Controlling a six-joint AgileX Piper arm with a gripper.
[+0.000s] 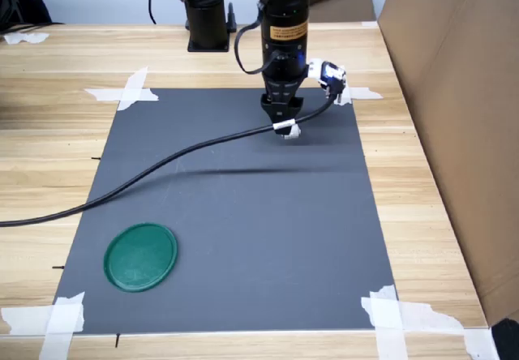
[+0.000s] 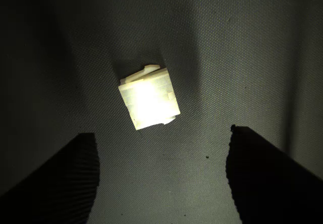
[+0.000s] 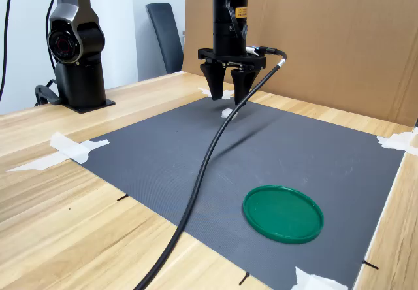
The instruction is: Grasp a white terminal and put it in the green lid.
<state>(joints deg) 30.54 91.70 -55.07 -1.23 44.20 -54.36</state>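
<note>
On the dark grey mat (image 1: 243,206) that is taped at its corners to the wooden table (image 1: 57,125), we see the white terminal (image 2: 149,99) lying near the mat's far edge in the first exterior view, directly beneath the arm. Our gripper (image 3: 225,100) hangs just above it, pointing straight down, with its jaws spread apart; in the wrist view the two dark fingers (image 2: 55,183) stand on either side of the brightly lit terminal without touching it. We find the green lid (image 1: 141,256) flat on the mat near the corner at the first exterior view's lower left, well apart from the terminal and the gripper. A black cable (image 1: 162,161) runs from the wrist across the mat and off the first exterior view's left edge.
</note>
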